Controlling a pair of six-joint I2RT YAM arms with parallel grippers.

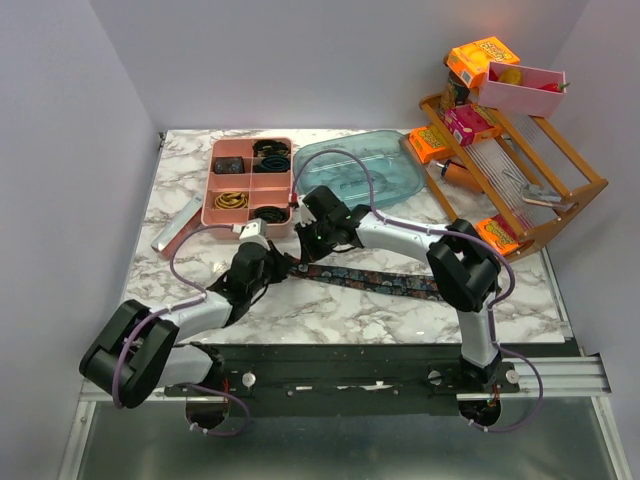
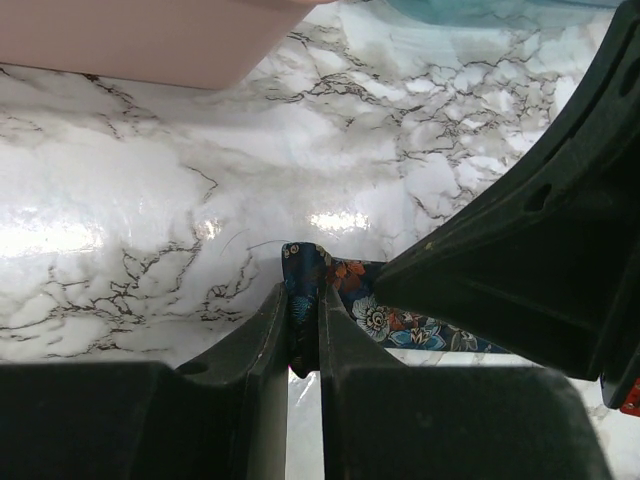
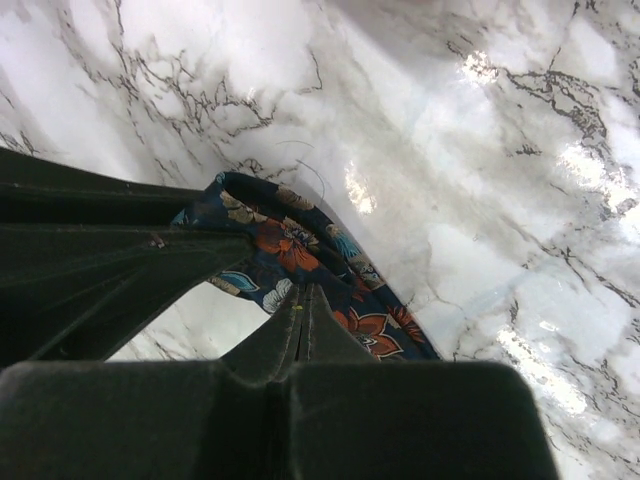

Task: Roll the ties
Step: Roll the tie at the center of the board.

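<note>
Near side of the pink tray [image 1: 207,190], on the marble table [image 1: 330,312]: left claw [image 2: 303,300] stood nearly closed, pinching the folded end of the tie [image 2: 375,315] between its fingers. Right claw [image 3: 300,300] was pressed fully together, tips down on the floral cloth; could not tell if any was caught. Rest of the tie lay flat, running rightward away from the tray. Grey walls [image 1: 300,60] enclosed the table.
</note>
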